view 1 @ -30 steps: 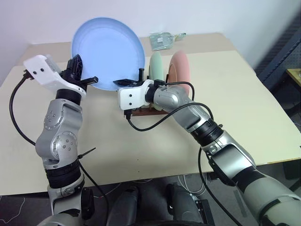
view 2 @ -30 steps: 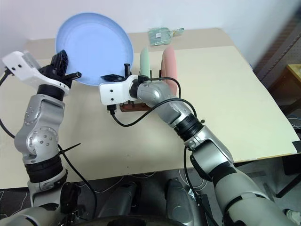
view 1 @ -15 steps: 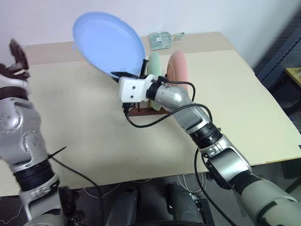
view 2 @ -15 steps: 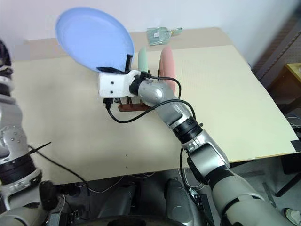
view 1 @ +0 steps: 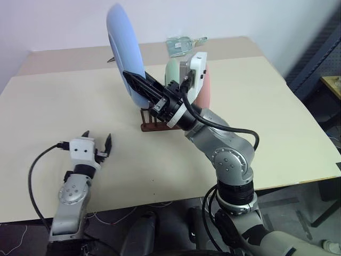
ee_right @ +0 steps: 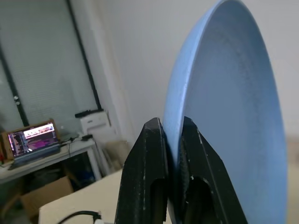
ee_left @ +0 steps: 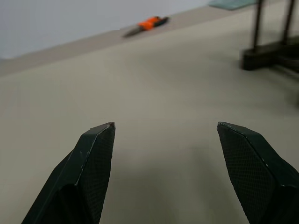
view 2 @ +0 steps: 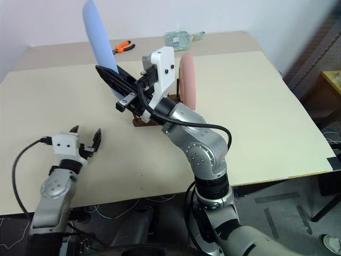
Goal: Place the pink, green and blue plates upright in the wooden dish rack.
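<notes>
Right claw [ee_right: 170, 140] clamped on blue plate [ee_right: 229, 107] — left claw [view 1: 96, 142] apart, empty.

Left gripper [view 1: 97, 140], lower left of the frame, points forward with fingers spread apart. Right gripper [view 1: 137, 80], upper centre, is raised, fingers clamped together.

Silver-grey jointed arms, white wrist housings, black textured fingers [ee_left: 88, 172], looping black cables.
</notes>
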`<action>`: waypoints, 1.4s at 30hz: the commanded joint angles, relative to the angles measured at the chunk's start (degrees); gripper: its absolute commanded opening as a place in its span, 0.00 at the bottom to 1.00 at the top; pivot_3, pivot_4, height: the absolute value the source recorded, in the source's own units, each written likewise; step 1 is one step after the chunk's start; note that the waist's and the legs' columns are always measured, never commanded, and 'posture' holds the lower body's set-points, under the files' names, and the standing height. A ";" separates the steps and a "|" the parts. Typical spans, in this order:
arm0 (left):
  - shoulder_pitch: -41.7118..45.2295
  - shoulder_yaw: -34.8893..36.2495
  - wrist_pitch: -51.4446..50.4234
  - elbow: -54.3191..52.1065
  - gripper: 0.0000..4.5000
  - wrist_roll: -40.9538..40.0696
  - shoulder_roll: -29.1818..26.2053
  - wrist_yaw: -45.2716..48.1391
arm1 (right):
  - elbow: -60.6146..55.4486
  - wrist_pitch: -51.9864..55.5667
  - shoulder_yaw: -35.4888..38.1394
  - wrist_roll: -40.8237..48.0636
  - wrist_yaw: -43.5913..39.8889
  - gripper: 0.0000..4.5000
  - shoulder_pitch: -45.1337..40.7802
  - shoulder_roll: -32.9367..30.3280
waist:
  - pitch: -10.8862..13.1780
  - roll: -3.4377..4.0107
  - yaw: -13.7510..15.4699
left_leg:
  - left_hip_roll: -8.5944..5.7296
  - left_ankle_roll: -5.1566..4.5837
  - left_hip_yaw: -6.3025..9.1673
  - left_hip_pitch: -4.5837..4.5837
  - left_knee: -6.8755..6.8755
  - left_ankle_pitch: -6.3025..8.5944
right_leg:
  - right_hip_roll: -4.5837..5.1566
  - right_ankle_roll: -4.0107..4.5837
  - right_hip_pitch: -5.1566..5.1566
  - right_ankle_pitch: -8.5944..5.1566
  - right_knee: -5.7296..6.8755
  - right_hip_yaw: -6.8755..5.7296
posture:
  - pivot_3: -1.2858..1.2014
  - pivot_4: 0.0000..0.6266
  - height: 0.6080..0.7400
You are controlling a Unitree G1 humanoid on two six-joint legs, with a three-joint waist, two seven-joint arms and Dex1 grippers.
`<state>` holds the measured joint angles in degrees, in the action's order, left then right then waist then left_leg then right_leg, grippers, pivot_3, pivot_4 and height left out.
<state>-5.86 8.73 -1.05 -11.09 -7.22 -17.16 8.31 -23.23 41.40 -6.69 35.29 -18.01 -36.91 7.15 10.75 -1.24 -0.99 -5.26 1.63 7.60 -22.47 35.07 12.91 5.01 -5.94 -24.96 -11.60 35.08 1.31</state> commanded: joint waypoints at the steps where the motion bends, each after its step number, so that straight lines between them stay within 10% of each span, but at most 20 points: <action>1: -0.41 -0.44 1.04 -3.01 0.79 0.15 0.19 1.39 | -0.79 2.14 1.74 2.99 3.37 0.00 -1.02 1.67 | 0.00 0.00 0.08 | 0.01 0.00 0.00 0.00 0.00 0.00 | 0.00 0.00 0.00 0.00 0.01 -0.02 | 0.52 0.24 0.99; 22: -0.64 -3.47 -0.54 -6.36 0.79 1.88 0.09 5.75 | 8.83 6.62 6.50 8.42 20.61 0.00 -6.47 3.48 | 0.01 0.02 0.08 | 0.00 -0.01 -0.04 -0.01 0.04 0.00 | -0.02 0.01 0.04 0.00 0.00 -0.04 | 0.52 0.24 0.99; 31: -0.33 -4.45 -0.60 -6.19 0.81 2.40 0.84 5.79 | 8.01 4.16 -0.04 0.86 14.91 0.93 -11.19 -3.60 | 0.05 0.08 -0.08 | 0.01 -0.01 -0.05 -0.01 0.04 -0.01 | -0.04 -0.07 0.02 0.04 0.00 -0.04 | 0.52 0.24 0.99; 42: 2.71 -4.89 -0.37 -3.97 0.81 3.23 1.45 5.65 | 1.43 -9.74 0.76 -10.45 -2.67 0.93 -14.16 -23.74 | 0.04 0.06 0.27 | 0.00 -0.01 -0.05 -0.03 0.06 -0.01 | -0.02 -0.10 0.08 0.04 -0.06 -0.09 | 0.52 0.24 0.99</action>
<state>-3.65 3.22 -2.05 -14.54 -4.22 -15.52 14.05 -18.93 34.89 -9.79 25.70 -17.90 -49.91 -14.33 10.79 -1.18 -0.71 -5.26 1.62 7.56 -22.51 35.14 12.91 5.00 -6.05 -24.84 -11.56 34.98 1.19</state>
